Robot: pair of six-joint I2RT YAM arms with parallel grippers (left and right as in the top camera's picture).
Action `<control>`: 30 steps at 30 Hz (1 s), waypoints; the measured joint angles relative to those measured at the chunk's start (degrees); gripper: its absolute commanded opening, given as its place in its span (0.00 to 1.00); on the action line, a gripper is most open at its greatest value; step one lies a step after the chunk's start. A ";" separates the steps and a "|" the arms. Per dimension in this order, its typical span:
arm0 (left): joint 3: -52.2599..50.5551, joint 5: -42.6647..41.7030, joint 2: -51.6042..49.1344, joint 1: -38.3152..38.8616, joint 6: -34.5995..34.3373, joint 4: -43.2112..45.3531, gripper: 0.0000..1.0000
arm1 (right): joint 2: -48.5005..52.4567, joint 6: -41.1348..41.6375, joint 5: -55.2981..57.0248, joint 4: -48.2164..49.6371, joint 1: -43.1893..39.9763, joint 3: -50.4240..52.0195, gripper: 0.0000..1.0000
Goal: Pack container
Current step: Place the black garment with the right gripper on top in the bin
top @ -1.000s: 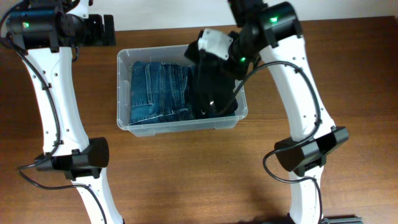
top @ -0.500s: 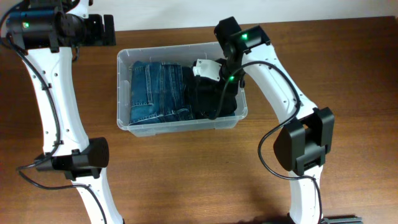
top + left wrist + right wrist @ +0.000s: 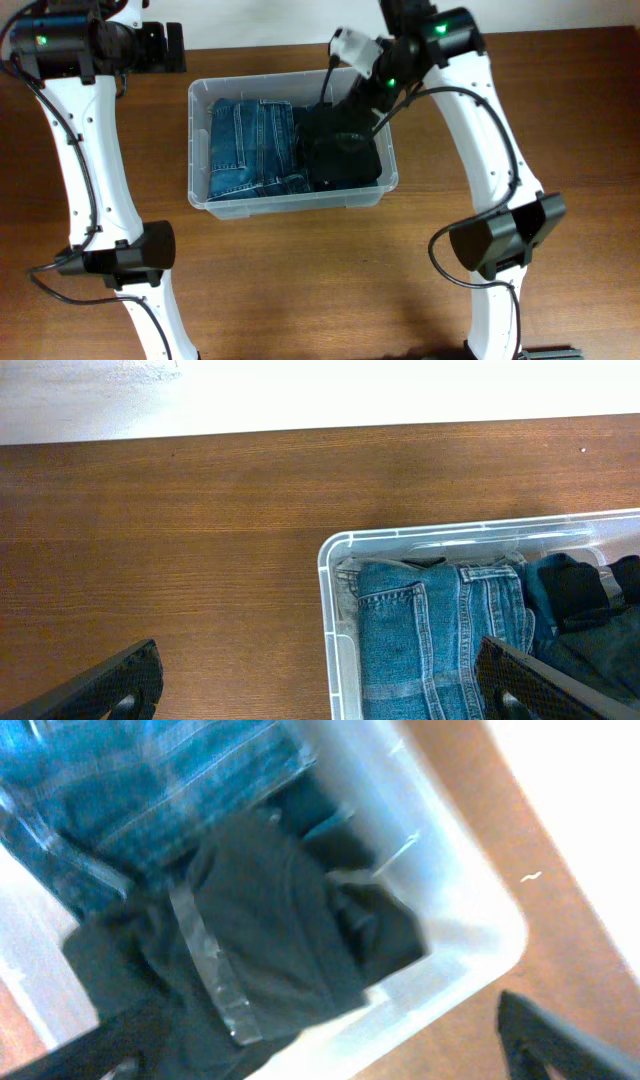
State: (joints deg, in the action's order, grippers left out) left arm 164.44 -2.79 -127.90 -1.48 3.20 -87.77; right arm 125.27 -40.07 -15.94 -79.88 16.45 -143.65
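Nearest, brown table (image 3: 300,280). Farther on, clear container (image 3: 290,205) standing mid-table, long side to the front. Inside, folded jeans (image 3: 245,150) filling the left part; dark garment (image 3: 340,155) bunched in the right part, touching the jeans. Over the dark garment, right gripper (image 3: 318,1020), spread wide, gripping nothing, though blurred in the wrist view. Farthest, left gripper (image 3: 176,48) just beyond the container's far left corner, likewise spread wide and empty, above the table.

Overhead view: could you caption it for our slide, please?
Right gripper above a clear plastic tub holding folded blue jeans and a black garment.
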 measured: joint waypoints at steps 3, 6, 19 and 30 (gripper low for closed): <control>0.00 0.00 0.00 0.00 0.00 0.00 1.00 | -0.81 3.48 -0.02 -0.15 0.09 -5.51 0.99; 0.00 -0.02 0.00 0.00 0.00 0.00 0.99 | -1.29 6.82 0.00 -0.17 0.09 -9.66 0.98; 0.00 0.00 0.00 0.00 0.00 0.02 0.99 | -3.10 25.53 0.00 -12.41 -0.17 -31.95 0.98; 0.00 -0.02 0.00 0.00 0.00 0.00 0.99 | -6.21 28.35 2.03 -17.09 -0.20 -34.21 0.98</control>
State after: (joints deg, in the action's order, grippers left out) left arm 164.44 -2.81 -127.90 -1.48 3.20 -87.77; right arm 119.07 -11.73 -13.91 -96.97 16.25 -177.86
